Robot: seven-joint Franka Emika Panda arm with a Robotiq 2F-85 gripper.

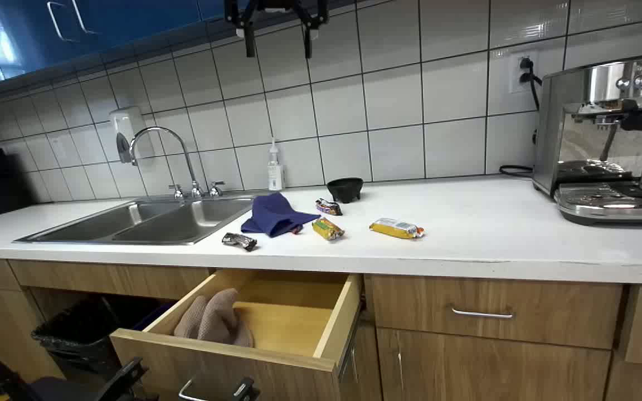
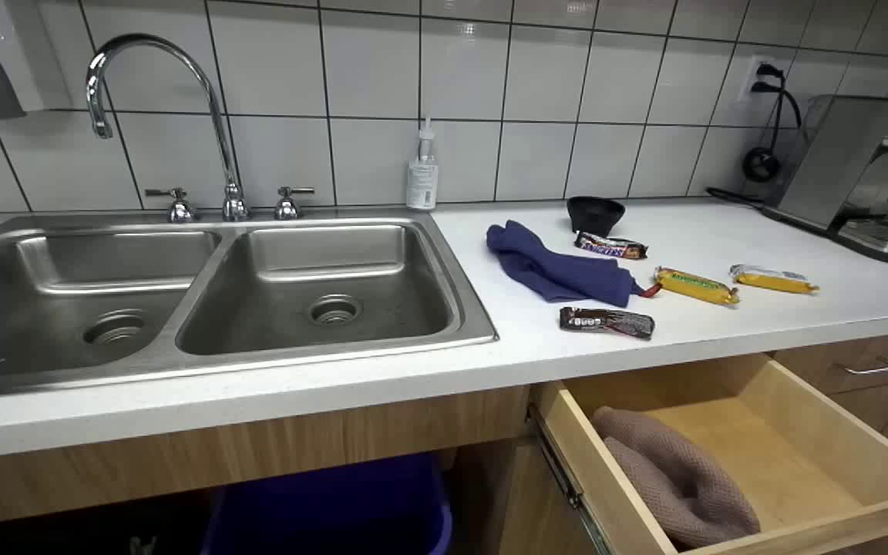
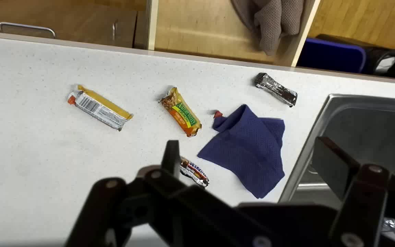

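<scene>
One gripper (image 1: 279, 50) hung high above the counter (image 3: 46, 164), its jaws spread wide with nothing between them and its fingertips well apart from everything below. Most squarely in line with them was the dark blue cloth (image 3: 249, 147), which lay crumpled on the counter just beside the sink (image 2: 469, 304). The wrist view framed it between the two fingertips, and in an exterior view the cloth (image 1: 276, 216) sat roughly beneath the gripper. It had no clear long axis, reaching about as far front to back as side to side, whereas the jaws parted along the counter's length. A red tip (image 3: 218, 114) poked out from the cloth's edge; whatever it belonged to was hidden. A chocolate bar (image 3: 194, 171) showed from behind one finger, and a green-labelled granola bar (image 3: 185, 118) lay slanted near the cloth, on the side away from the sink.
</scene>
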